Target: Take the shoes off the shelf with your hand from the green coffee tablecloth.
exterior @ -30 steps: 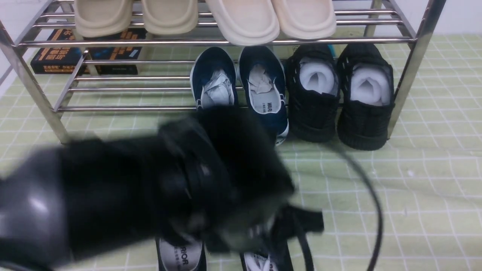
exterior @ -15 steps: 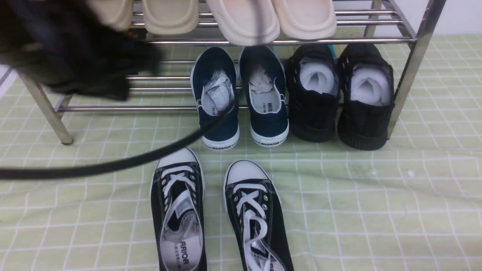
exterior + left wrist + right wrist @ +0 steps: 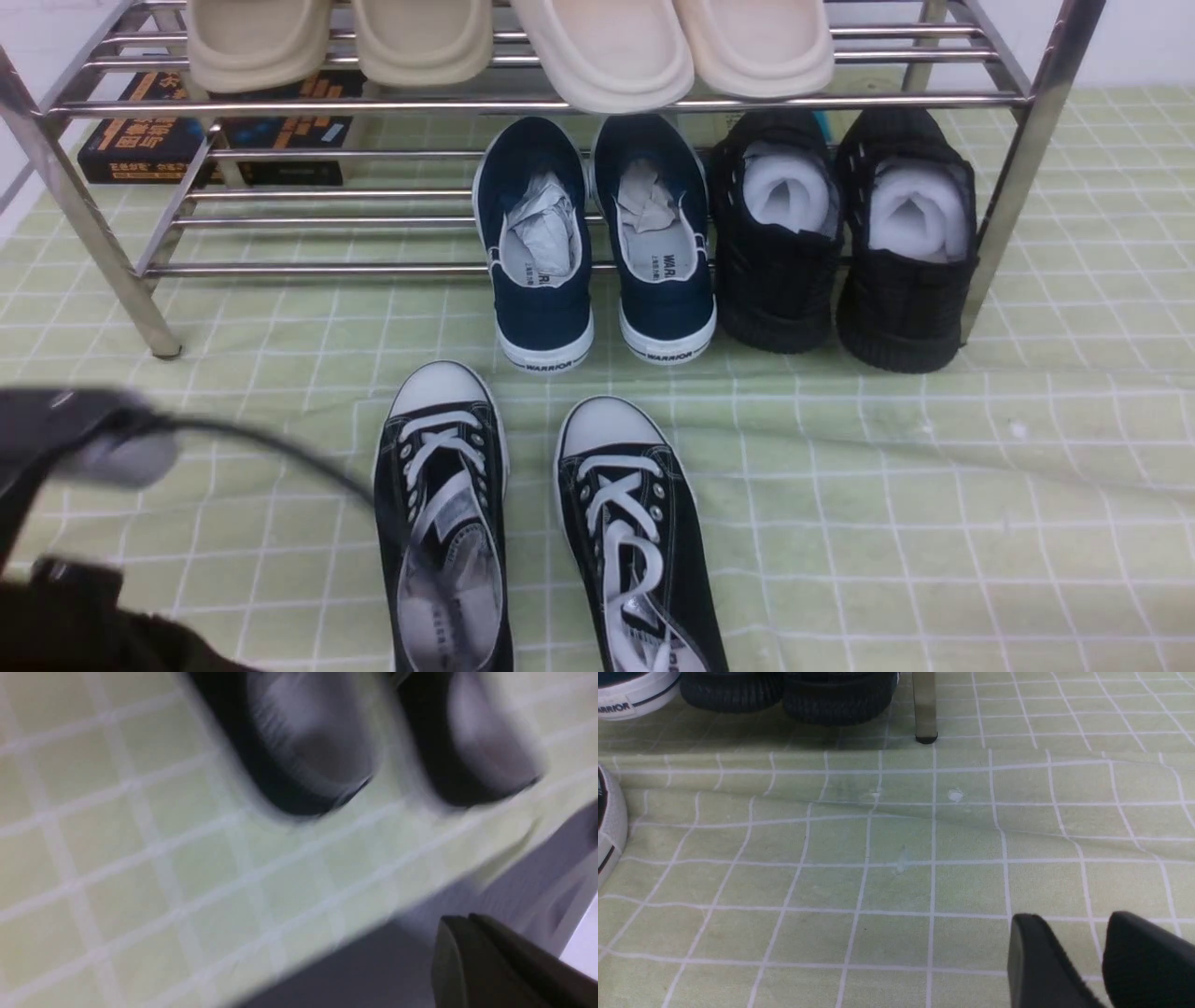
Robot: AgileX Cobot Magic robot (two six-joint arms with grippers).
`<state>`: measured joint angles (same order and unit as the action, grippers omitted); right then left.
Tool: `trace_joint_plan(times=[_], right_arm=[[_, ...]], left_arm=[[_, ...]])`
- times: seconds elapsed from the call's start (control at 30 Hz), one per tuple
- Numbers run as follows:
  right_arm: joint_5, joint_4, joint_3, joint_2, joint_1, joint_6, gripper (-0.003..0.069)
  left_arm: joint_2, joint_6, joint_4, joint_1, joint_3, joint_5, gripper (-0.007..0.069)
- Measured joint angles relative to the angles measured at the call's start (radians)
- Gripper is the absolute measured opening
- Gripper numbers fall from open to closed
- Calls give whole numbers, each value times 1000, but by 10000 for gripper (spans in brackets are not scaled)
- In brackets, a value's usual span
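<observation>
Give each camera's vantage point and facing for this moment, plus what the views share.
Front view: between the arms, looking forward and down at the chrome shoe rack and the black canvas sneakers; part of the left arm shows, blurred.
Left wrist view: on the left wrist, looking down at the sneakers' heel ends; part of the left gripper shows at the edge.
Right wrist view: on the right wrist, looking across the green grid tablecloth toward a rack leg; the right gripper's two fingers show.
Shared by front and left wrist: the sneakers.
</observation>
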<state>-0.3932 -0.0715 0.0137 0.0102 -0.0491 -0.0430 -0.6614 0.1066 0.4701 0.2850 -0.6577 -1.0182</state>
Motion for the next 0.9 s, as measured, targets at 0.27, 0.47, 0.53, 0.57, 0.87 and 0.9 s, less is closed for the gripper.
trace_joint_plan(times=[0.27, 0.47, 0.53, 0.57, 0.87, 0.9], right_arm=[[0, 0, 0, 0, 0, 0, 239], [0, 0, 0, 0, 0, 0, 239], [0, 0, 0, 0, 0, 0, 239], [0, 0, 0, 0, 0, 0, 239], [0, 0, 0, 0, 0, 0, 239], [0, 0, 0, 0, 0, 0, 239]], left_arm=[[361, 4, 197, 0, 213, 510, 11], [480, 19, 187, 0, 256, 569, 17], [489, 21, 179, 0, 256, 577, 18], [490, 22, 176, 0, 256, 578, 19], [490, 23, 78, 0, 260, 581, 28], [490, 25, 54, 0, 265, 585, 29]])
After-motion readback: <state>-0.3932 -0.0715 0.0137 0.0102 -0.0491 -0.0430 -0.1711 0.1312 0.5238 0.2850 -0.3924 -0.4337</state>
